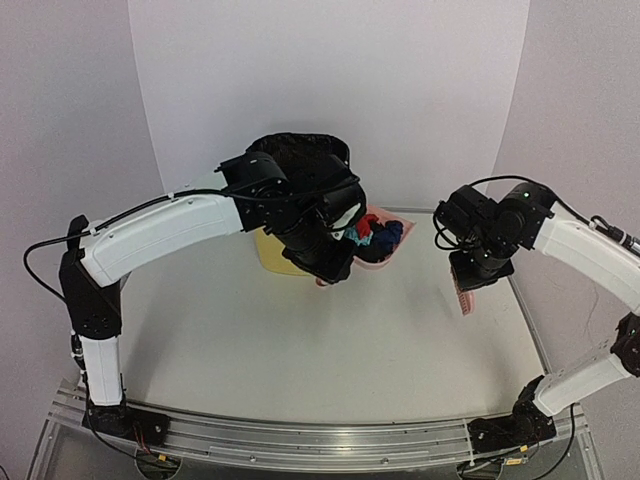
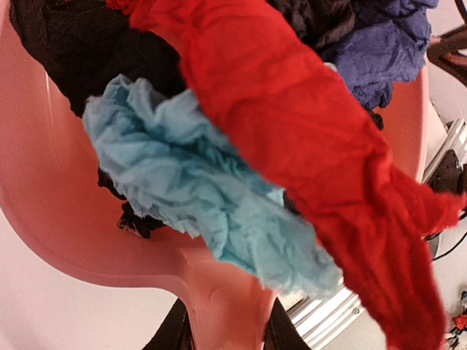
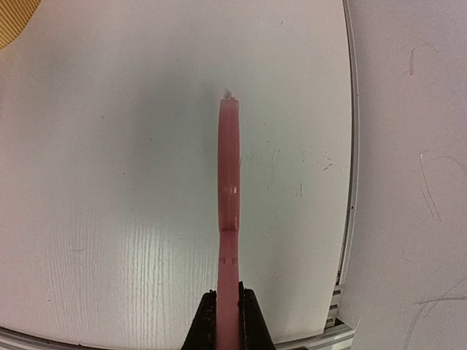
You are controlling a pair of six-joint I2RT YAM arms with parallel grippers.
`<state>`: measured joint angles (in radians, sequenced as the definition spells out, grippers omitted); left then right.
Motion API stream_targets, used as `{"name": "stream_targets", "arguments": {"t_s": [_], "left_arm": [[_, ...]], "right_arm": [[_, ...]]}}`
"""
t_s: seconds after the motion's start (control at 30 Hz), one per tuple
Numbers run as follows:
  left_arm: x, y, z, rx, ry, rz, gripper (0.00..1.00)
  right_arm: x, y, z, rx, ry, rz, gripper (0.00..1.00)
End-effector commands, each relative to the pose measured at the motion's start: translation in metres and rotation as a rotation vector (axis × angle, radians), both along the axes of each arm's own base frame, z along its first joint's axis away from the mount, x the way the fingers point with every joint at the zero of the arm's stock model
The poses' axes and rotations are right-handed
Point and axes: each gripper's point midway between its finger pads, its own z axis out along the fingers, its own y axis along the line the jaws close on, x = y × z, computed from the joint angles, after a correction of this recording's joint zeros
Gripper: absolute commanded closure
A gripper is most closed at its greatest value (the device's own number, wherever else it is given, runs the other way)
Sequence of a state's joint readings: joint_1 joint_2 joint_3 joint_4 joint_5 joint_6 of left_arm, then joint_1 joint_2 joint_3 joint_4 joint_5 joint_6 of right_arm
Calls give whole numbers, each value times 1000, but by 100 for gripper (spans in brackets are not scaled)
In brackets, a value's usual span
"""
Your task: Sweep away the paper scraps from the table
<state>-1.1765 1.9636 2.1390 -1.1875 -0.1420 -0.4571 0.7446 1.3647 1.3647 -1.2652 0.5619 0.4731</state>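
Scraps (image 2: 241,168) heaped in pink dustpan (image 2: 44,197), none seen on the table (image 3: 109,182); held up beside the black-lined bin (image 1: 300,150), presumably for tipping. Left gripper (image 2: 228,329) clamped tight on the pan's handle, steadying the load. Right gripper (image 3: 228,321) pinched shut on the brush (image 3: 229,182), held aside, out of the way. Crumpled, soft-looking wads: red, teal, navy, black, tangled together.

The paper scraps (image 1: 378,235) lie heaped in the dustpan (image 2: 44,189), left of the brush (image 1: 462,298).
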Motion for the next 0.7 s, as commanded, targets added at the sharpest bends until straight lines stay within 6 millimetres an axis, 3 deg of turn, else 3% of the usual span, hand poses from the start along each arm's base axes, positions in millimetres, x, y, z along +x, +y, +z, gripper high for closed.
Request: {"name": "stream_targets", "arguments": {"t_s": [0.0,0.17,0.5,0.67], "left_arm": [[28,5,36,-64,-85,69,100],[49,13,62,-119,-136,111,100],[103,64,94,-149,-208,256,100],[114,81,122,-172,-288,295,100]], "right_arm": [[4,-10,1,-43,-21,-5,100],[3,-15,-7,-60,-3,-13,100],[1,-12,-17,-46,24,-21,100],[1,-11,-17,-45,28,-14,100]]}}
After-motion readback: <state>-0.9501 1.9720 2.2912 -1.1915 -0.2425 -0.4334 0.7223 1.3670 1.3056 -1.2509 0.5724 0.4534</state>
